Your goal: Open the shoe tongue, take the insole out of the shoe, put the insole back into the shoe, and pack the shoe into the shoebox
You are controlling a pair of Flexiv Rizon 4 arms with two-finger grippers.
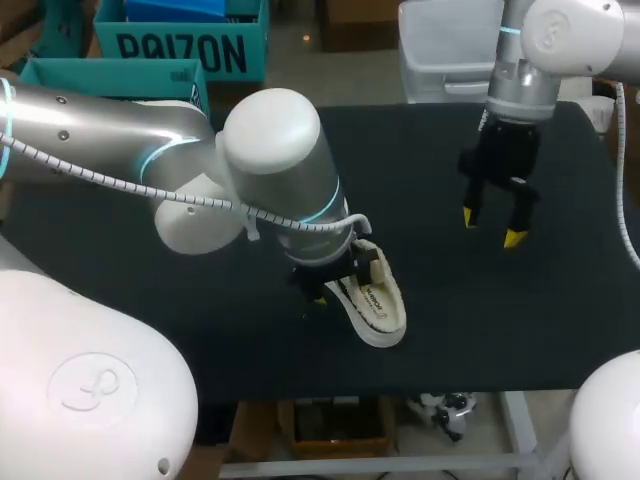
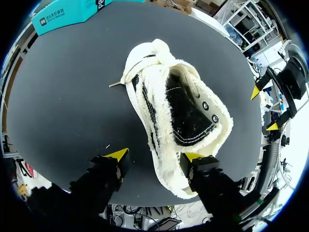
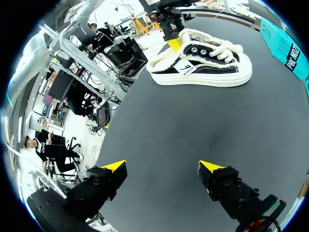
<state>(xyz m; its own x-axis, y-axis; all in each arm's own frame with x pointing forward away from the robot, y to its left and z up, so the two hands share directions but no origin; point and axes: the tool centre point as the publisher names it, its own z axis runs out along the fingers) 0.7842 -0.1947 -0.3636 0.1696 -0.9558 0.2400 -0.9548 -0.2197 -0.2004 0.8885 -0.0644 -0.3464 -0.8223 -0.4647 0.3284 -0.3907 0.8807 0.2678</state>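
Cream, black-trimmed canvas shoe (image 1: pixel 375 295) lies on the black desk (image 1: pixel 480 320), heel between fingers of the open left gripper (image 2: pixel 155 155); right gripper (image 1: pixel 491 227) hangs open, well apart.

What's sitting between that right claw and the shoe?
Nothing. In the right wrist view, only bare black table lies between the right claw and the shoe. The head view shows the same bare stretch.

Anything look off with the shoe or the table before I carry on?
Nothing stands out: the shoe stands upright on its sole, intact, on the table; only a lace end trails beside its toe.
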